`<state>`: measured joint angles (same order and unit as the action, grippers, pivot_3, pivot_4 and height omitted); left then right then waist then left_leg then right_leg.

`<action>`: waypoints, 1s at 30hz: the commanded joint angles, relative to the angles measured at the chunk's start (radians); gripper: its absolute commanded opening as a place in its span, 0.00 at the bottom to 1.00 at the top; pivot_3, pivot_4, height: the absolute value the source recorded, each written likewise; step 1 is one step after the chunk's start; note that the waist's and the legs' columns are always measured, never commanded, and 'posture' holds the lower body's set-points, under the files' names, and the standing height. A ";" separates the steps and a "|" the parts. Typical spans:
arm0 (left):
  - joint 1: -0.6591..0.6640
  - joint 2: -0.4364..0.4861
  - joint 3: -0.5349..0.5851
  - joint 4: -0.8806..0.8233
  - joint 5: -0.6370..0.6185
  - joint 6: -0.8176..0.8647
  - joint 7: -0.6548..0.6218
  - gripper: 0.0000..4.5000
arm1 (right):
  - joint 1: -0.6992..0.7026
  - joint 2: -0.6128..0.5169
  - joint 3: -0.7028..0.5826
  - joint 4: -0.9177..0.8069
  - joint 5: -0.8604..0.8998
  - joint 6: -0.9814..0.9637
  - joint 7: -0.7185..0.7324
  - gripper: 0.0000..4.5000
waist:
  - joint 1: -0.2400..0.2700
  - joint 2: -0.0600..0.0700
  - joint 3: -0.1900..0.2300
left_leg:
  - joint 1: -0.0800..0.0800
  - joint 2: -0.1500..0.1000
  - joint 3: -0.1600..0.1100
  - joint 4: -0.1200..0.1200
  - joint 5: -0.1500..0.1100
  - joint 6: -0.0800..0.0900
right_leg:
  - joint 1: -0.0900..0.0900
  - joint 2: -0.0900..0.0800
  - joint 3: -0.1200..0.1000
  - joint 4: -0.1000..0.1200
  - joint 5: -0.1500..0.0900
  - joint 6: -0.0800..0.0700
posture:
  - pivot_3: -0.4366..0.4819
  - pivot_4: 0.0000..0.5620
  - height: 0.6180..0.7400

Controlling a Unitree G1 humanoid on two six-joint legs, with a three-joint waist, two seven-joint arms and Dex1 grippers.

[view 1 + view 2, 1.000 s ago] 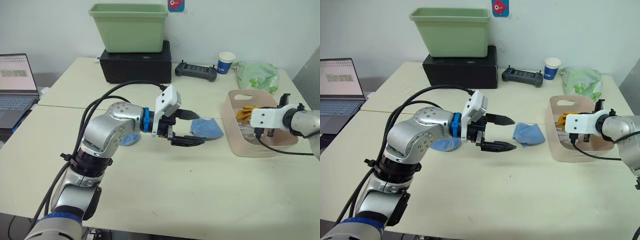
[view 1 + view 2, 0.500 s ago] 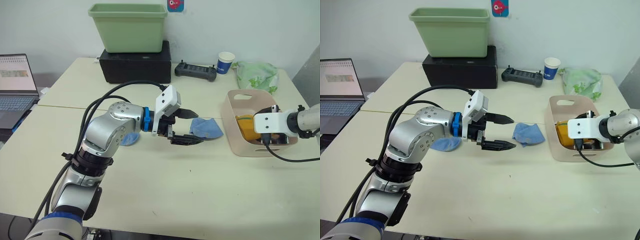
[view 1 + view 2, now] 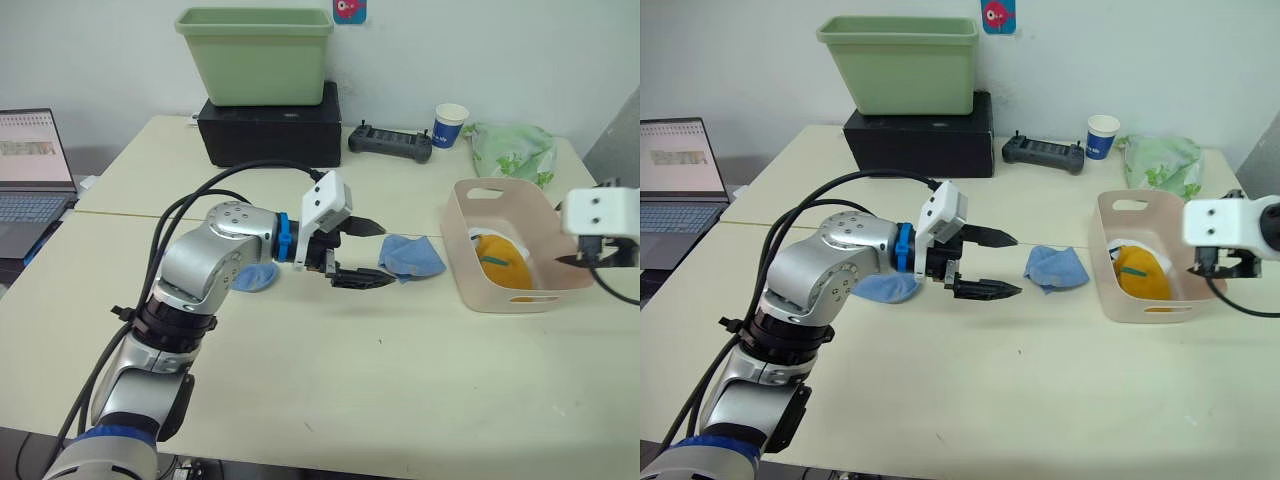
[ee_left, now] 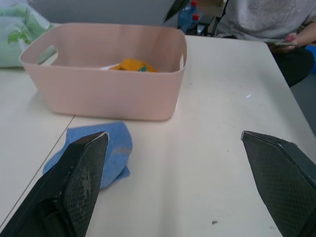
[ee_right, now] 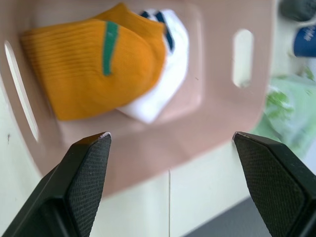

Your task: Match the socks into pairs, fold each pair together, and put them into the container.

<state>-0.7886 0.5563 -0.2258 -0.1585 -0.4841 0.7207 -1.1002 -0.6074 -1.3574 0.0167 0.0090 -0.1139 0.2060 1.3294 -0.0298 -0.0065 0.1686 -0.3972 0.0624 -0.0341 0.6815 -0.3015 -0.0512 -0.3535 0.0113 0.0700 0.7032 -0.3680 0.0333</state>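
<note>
Now the blue sock (image 3: 412,257) lies just beyond the left gripper's (image 3: 362,254) spread, empty fingers (image 4: 74,185).

Right gripper (image 5: 168,143) rose off yellow socks (image 5: 94,64), jaws empty

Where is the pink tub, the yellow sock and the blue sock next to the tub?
pink tub (image 3: 466,272), left eye view, on its near side wall.
yellow sock (image 5: 84,66), right wrist view, on its ribbed middle.
blue sock (image 3: 1057,268), right eye view, on its middle.
</note>
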 commanded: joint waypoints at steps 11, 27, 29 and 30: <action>0.515 0.244 0.467 -0.140 -0.004 -0.146 0.083 1.00 | 0.101 0.486 -0.243 -0.521 0.424 0.404 -0.370 0.94 | -0.009 0.000 0.000 | 0.002 0.002 -0.008 -0.001 0.000 0.000 | 0.000 0.000 0.001 0.006 0.000 0.000 | 0.48 0.27 0.84; 1.143 0.019 0.763 -0.133 0.010 -0.381 0.228 1.00 | 0.818 0.761 0.037 -0.643 0.246 0.040 -0.628 0.97 | -0.002 -0.003 -0.002 | 0.001 -0.001 -0.012 -0.003 0.000 0.000 | 0.004 -0.004 -0.002 -0.004 0.000 0.000 | 0.48 0.27 0.84; 1.168 0.013 0.753 -0.145 0.010 -0.399 0.222 1.00 | 0.890 0.755 0.024 -0.614 0.211 -0.024 -0.640 0.97 | -0.001 -0.005 -0.003 | 0.002 -0.001 -0.011 -0.003 0.000 0.000 | 0.004 -0.002 -0.002 -0.002 0.000 0.000 | 0.48 0.27 0.84; 1.173 0.014 0.750 -0.147 0.010 -0.405 0.221 1.00 | 0.906 0.756 0.022 -0.607 0.205 -0.039 -0.647 0.97 | 0.000 -0.005 -0.004 | 0.003 0.000 -0.011 -0.003 0.000 0.000 | 0.005 -0.002 -0.003 -0.002 0.000 0.000 | 0.48 0.27 0.84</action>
<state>0.3878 0.5608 0.5150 -0.2659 -0.4695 0.3502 -0.8803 0.2950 -0.6042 0.0586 -0.5801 0.1026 0.2262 0.6968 -0.0301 -0.0115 0.1650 -0.3933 0.0622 -0.0451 0.6781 -0.3022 -0.0494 -0.3472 0.0095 0.0667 0.7019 -0.3681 0.0332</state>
